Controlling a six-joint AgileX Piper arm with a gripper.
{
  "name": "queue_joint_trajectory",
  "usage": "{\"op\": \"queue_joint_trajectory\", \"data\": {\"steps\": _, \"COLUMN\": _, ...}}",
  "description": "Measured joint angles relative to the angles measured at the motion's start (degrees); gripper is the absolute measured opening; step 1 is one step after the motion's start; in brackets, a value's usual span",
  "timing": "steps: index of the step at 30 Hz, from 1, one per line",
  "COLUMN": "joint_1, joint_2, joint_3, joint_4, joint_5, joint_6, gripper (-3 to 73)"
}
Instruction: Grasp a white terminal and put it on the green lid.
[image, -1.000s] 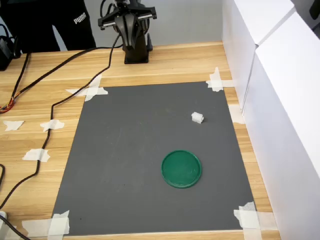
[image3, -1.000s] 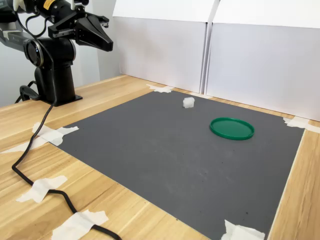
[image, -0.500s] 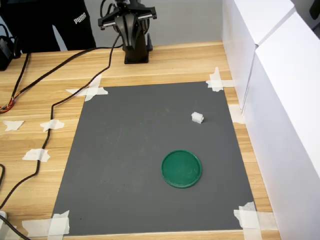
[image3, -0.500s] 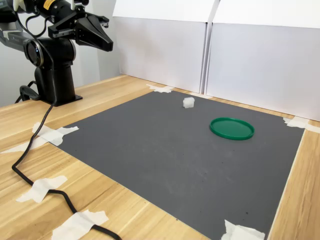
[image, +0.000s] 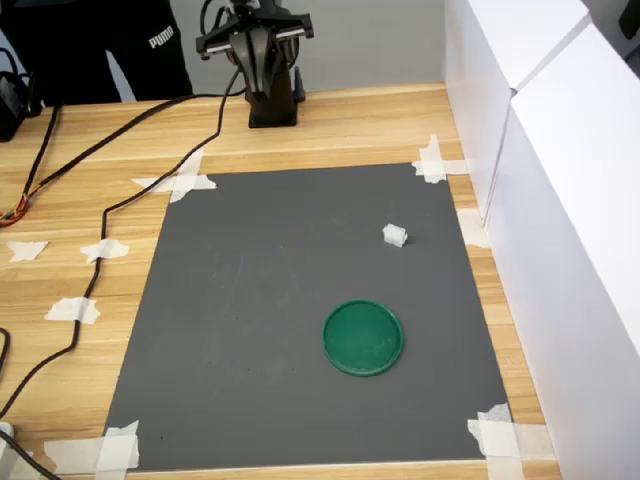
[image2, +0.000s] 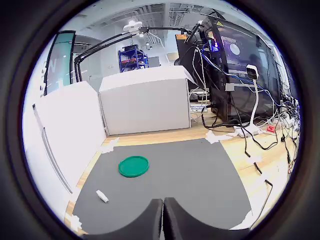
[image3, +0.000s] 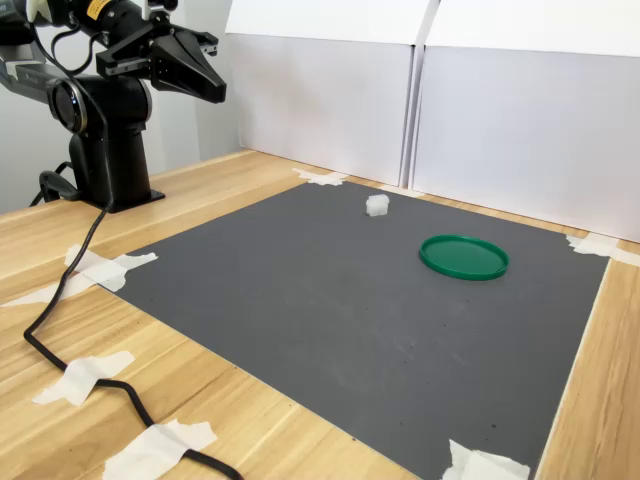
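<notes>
Cropping the arm (image: 262, 60) at its top edge, the first exterior view left the upper links unseen, and a dark garment stood cut off at that view's far left; the second exterior view likewise cut the arm's rear at its left border; the gripper (image3: 212, 88) sat folded high above the base at the far side of the table (image: 340, 125), pointing out over the grey mat (image: 300, 310) without reaching it; in the wrist view only the dark fingertips (image2: 150, 220) showed, pressed together with a hairline seam between them, so the jaws were closed and held nothing; a black cable (image: 110, 200) trailed across the wood at the first exterior view's left, running out of frame; the green lid (image: 363, 337) lay flat on the mat toward the near right; the white terminal (image: 394, 235) rested on the mat farther back, well apart from the lid, its stepped shape too small to make out; white boxes (image: 560, 200) walled the right side, cropped.
</notes>
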Motion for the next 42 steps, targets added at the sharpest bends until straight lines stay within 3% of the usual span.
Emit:
{"op": "queue_joint_trajectory", "data": {"steps": 9, "joint_1": 0.0, "joint_2": 2.16, "joint_3": -0.53, "joint_4": 0.0, "joint_5": 0.03, "joint_6": -2.45, "gripper": -1.6}}
{"op": "queue_joint_trajectory", "data": {"steps": 23, "joint_1": 0.0, "joint_2": 27.91, "joint_3": -17.77, "joint_4": 0.16, "joint_5": 2.05, "joint_6": -10.23, "gripper": -1.6}}
{"op": "queue_joint_trajectory", "data": {"steps": 29, "joint_1": 0.0, "joint_2": 42.18, "joint_3": -26.98, "joint_4": 0.21, "joint_5": 11.74, "joint_6": -15.71, "gripper": -1.6}}
{"op": "queue_joint_trajectory", "data": {"steps": 35, "joint_1": 0.0, "joint_2": 55.3, "joint_3": -36.84, "joint_4": 0.32, "joint_5": 24.71, "joint_6": -29.45, "gripper": -1.6}}
{"op": "queue_joint_trajectory", "data": {"steps": 42, "joint_1": 0.0, "joint_2": 63.07, "joint_3": -48.05, "joint_4": 5.97, "joint_5": 33.34, "joint_6": -42.19, "gripper": -1.6}}
